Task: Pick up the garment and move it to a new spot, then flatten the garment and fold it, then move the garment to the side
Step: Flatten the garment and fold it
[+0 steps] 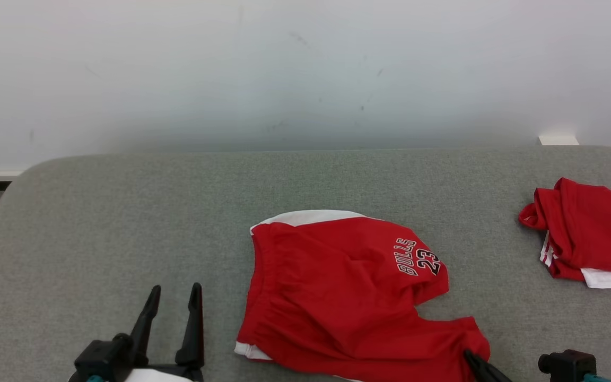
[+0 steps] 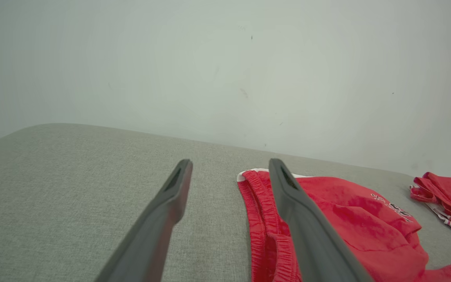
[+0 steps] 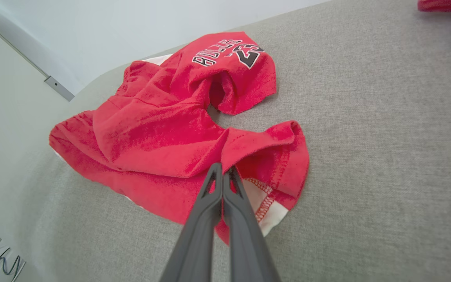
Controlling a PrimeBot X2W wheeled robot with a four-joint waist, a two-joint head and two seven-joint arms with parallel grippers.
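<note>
Red white-trimmed basketball shorts (image 1: 337, 297) lie rumpled near the front of the grey fabric-topped desk (image 1: 98, 223), likely light, limp and slippery, as your right pincer (image 3: 222, 172) pinches a leg-hem fold and your left pincer (image 1: 175, 288) waits spread wide beside the waistband.

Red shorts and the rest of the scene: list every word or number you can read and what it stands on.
"BULLS": black, white-edged letters on one leg of the red shorts.
"23": right beside that word, on the same leg.
Dark mark on the second red garment, at the right edge of the head view: cut off, unreadable.
</note>
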